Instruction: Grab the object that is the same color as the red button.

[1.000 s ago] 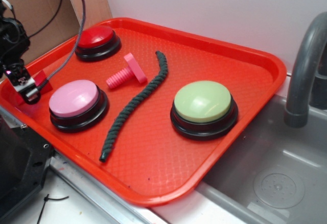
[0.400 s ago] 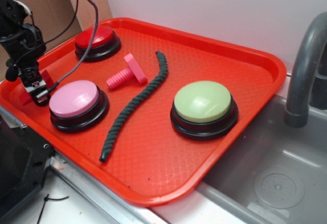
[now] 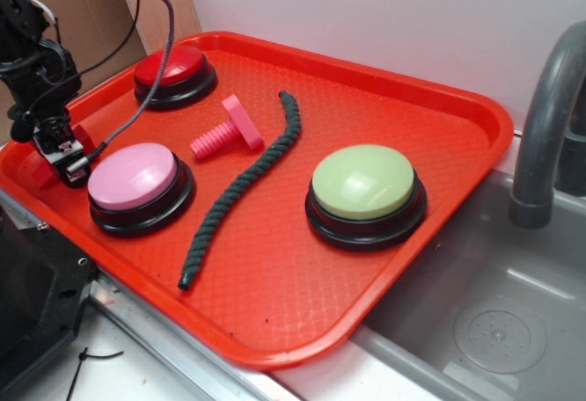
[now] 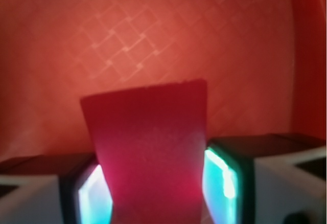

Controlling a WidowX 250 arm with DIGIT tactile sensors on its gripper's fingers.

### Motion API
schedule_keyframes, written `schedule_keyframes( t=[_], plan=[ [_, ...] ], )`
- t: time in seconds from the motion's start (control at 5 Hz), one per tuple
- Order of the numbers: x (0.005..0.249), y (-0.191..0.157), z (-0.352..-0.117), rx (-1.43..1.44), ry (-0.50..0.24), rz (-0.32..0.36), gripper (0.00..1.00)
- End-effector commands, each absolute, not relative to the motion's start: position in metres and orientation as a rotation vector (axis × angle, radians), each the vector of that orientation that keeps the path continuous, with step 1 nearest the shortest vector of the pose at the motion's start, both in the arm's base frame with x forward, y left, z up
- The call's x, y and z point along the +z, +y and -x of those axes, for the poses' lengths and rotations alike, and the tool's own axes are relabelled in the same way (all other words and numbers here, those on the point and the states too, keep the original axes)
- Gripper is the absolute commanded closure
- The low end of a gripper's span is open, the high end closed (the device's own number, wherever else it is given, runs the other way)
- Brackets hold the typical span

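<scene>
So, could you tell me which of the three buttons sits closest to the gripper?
The pink button, right beside the gripper; red and green sit farther off.

Even exterior light; blurry wrist view

white wall (image 3: 385, 7), grey sink (image 3: 494, 328), faucet (image 3: 545, 117)

Red tray (image 3: 439, 108) bearing pink button (image 3: 134, 177), green button (image 3: 363, 181), pink screw (image 3: 229, 129) and dark rope (image 3: 243, 181); grey faucet (image 3: 548, 117) over sink (image 3: 494, 328) beside.
</scene>
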State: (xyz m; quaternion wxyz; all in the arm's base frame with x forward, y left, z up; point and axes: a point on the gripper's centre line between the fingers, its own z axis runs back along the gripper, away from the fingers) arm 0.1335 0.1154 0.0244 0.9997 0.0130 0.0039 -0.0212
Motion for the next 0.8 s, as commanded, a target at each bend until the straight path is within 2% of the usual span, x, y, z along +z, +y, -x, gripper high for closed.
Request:
schedule_keyframes(
  t=[0.0, 0.2, 0.4, 0.6],
  plan=[
    [0.108, 0.081, -0.177, 0.118, -0.064, 0.020, 1.00],
    [0.144, 0.057, -0.196, 0.125, -0.109, 0.097, 1.00],
    [0.165, 0.037, -0.213, 0.135, -0.139, 0.129, 1.00],
    [0.167, 0.018, -0.236, 0.149, -0.128, 0.083, 1.00]
  ],
)
